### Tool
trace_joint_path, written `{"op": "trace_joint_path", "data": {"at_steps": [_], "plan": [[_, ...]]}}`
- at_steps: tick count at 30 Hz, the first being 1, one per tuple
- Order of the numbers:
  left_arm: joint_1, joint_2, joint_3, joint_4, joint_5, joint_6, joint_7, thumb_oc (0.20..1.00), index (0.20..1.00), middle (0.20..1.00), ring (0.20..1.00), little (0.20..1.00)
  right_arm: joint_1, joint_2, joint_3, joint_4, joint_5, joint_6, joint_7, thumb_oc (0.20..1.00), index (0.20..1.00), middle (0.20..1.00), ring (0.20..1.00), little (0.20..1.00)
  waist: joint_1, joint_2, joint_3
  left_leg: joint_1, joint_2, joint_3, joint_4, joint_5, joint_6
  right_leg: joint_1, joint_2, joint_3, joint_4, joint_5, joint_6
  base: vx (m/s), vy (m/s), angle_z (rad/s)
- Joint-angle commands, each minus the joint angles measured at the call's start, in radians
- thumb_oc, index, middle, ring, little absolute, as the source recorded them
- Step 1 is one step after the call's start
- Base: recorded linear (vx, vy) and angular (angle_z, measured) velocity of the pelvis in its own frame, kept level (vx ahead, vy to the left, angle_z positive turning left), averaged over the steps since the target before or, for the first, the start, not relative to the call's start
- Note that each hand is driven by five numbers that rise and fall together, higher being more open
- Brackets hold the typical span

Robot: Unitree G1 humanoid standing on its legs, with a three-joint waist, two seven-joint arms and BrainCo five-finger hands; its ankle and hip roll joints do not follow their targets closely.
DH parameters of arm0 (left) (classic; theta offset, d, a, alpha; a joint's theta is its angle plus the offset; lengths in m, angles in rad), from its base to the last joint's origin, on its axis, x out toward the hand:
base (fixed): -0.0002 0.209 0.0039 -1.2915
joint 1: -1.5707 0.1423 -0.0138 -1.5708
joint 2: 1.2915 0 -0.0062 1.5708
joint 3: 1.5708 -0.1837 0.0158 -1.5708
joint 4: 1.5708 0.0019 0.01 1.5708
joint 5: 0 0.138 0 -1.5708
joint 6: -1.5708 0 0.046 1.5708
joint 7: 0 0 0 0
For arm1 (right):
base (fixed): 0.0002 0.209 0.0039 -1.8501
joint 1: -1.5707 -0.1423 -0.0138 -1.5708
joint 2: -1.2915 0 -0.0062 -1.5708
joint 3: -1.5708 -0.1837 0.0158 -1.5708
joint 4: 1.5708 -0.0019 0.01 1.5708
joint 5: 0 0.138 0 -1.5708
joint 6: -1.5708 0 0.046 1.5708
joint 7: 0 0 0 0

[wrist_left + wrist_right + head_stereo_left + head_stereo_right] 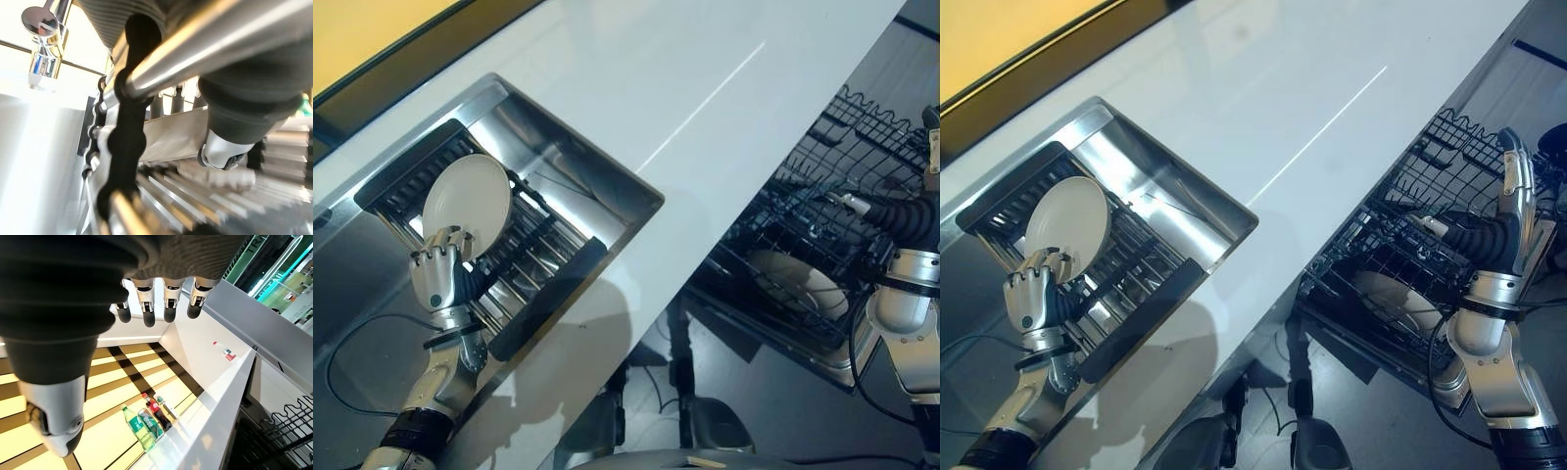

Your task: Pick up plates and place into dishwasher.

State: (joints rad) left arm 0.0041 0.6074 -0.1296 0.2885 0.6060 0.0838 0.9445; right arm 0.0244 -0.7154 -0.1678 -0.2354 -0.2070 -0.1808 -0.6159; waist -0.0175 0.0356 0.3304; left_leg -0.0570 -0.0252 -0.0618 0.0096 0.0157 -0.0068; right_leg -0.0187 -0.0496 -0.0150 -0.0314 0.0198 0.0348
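Because the white plate [467, 201] stands on edge in the slotted drying rack [530, 257] set in the sink [573, 162], at the rack's far end, the left hand [438, 274] comes from below, fingers curled at the plate's lower rim. Firm grasp: cannot tell. Right hand [1513, 211] hangs straight-fingered, empty, over the dishwasher rack [1400, 264], where another plate [1400, 299] lies.

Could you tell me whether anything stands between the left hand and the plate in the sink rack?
Nothing visible does: the left hand is already at the lower edge of the white plate, which stands in the rack in the sink.
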Motion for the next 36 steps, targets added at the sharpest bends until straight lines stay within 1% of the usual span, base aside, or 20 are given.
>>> {"op": "trace_joint_path", "data": {"at_steps": [1,4,8,9,12,13,15,16,21,28,30,33,36], "plan": [[0.061,-0.011,0.213,0.011,-0.063,-0.007,0.096,0.2,0.2,0.2,0.2,0.2,0.047,0.007,-0.064,-0.044,-0.03,-0.067,0.014,1.0,1.0,1.0,1.0,1.0,0.032,-0.055,-0.138,-0.048,-0.014,-0.023,0.082,-0.083,-0.008,-0.064,-0.033,-0.001,0.127,-0.077,0.06,0.11,0.025,0.03],[0.098,-0.02,0.26,-0.019,-0.05,-0.043,0.074,0.2,0.2,0.2,0.2,0.2,0.075,0.019,-0.084,-0.048,-0.028,-0.076,0.037,1.0,1.0,1.0,1.0,1.0,0.039,-0.058,-0.17,-0.027,-0.014,-0.029,0.071,-0.085,-0.01,-0.044,-0.032,-0.006,0.122,-0.082,0.06,0.1,0.027,0.11],[0.133,-0.021,0.293,-0.055,-0.037,-0.059,0.041,0.2,0.2,0.2,0.2,0.2,0.104,0.027,-0.11,-0.061,-0.014,-0.081,0.063,1.0,1.0,1.0,1.0,1.0,0.042,-0.061,-0.197,0.004,-0.013,-0.036,0.049,-0.087,-0.011,-0.022,-0.028,-0.006,0.114,-0.087,0.064,0.07,0.022,0.14],[0.141,-0.022,0.298,-0.065,-0.034,-0.062,0.035,0.2,0.2,0.2,0.2,0.2,0.111,0.03,-0.115,-0.064,-0.011,-0.083,0.067,1.0,1.0,1.0,1.0,1.0,0.042,-0.062,-0.199,0.004,-0.014,-0.036,0.048,-0.077,-0.011,-0.023,-0.028,-0.005,0.115,-0.078,0.064,0.03,0.015,0.0],[0.162,-0.021,0.309,-0.089,-0.033,-0.074,0.021,0.2,0.2,0.2,0.2,0.2,0.131,0.037,-0.125,-0.068,-0.006,-0.086,0.077,1.0,1.0,1.0,1.0,1.0,0.042,-0.066,-0.207,0.022,-0.014,-0.038,0.039,-0.08,-0.01,-0.01,-0.027,-0.003,0.112,-0.08,0.067,0.05,0.003,0.0],[0.163,-0.021,0.309,-0.09,-0.033,-0.075,0.022,0.2,0.2,0.2,0.2,0.2,0.132,0.038,-0.125,-0.068,-0.006,-0.085,0.077,1.0,1.0,1.0,1.0,1.0,0.042,-0.066,-0.21,0.029,-0.013,-0.039,0.036,-0.089,-0.009,-0.004,-0.026,-0.002,0.111,-0.089,0.068,0.08,0.0,0.01],[0.171,-0.019,0.314,-0.093,-0.031,-0.087,0.032,0.2,0.2,0.2,0.2,0.2,0.14,0.037,-0.129,-0.067,-0.001,-0.087,0.08,1.0,1.0,1.0,1.0,1.0,0.042,-0.067,-0.213,0.04,-0.013,-0.038,0.03,-0.091,-0.008,0.004,-0.026,-0.001,0.108,-0.088,0.07,0.04,0.0,0.0],[0.174,-0.016,0.317,-0.098,-0.03,-0.09,0.034,0.2,0.2,0.2,0.2,0.2,0.144,0.035,-0.131,-0.067,0.003,-0.088,0.081,1.0,1.0,1.0,1.0,1.0,0.041,-0.068,-0.213,0.039,-0.014,-0.037,0.029,-0.082,-0.008,0.002,-0.026,0.0,0.106,-0.079,0.071,0.0,0.0,0.0],[0.188,0.001,0.342,-0.117,-0.041,-0.1,0.029,0.2,0.2,0.2,0.2,0.2,0.16,0.032,-0.141,-0.068,0.013,-0.088,0.089,1.0,1.0,1.0,1.0,1.0,0.038,-0.07,-0.222,0.059,-0.012,-0.032,0.021,-0.086,-0.006,0.013,-0.027,0.003,0.103,-0.078,0.077,0.01,0.002,0.0],[0.206,0.011,0.369,-0.147,-0.044,-0.125,0.047,0.2,0.2,0.2,0.2,0.2,0.18,0.024,-0.16,-0.07,0.033,-0.095,0.104,1.0,1.0,1.0,1.0,1.0,0.034,-0.071,-0.23,0.076,-0.011,-0.031,0.012,-0.088,-0.006,0.025,-0.028,0.007,0.097,-0.077,0.082,0.0,0.0,0.0],[0.206,0.016,0.383,-0.162,-0.053,-0.143,0.06,0.2,0.2,0.2,0.2,0.2,0.182,0.02,-0.163,-0.067,0.039,-0.099,0.104,1.0,1.0,1.0,1.0,1.0,0.034,-0.072,-0.234,0.081,-0.011,-0.031,0.008,-0.088,-0.005,0.028,-0.028,0.007,0.096,-0.077,0.083,0.0,0.0,0.0],[0.21,0.017,0.416,-0.204,-0.059,-0.191,0.079,0.2,0.2,0.2,0.2,0.2,0.186,0.021,-0.17,-0.071,0.042,-0.098,0.104,1.0,1.0,1.0,1.0,1.0,0.036,-0.073,-0.243,0.089,-0.011,-0.034,0.0,-0.088,-0.006,0.033,-0.028,0.003,0.094,-0.078,0.083,0.0,0.0,0.0],[0.217,0.019,0.448,-0.249,-0.05,-0.226,0.092,0.2,0.2,0.2,0.2,0.2,0.194,0.022,-0.18,-0.076,0.045,-0.103,0.104,1.0,1.0,1.0,1.0,1.0,0.038,-0.074,-0.248,0.092,-0.012,-0.036,-0.004,-0.086,-0.005,0.037,-0.028,0.0,0.091,-0.078,0.083,0.0,0.0,0.0]]}}
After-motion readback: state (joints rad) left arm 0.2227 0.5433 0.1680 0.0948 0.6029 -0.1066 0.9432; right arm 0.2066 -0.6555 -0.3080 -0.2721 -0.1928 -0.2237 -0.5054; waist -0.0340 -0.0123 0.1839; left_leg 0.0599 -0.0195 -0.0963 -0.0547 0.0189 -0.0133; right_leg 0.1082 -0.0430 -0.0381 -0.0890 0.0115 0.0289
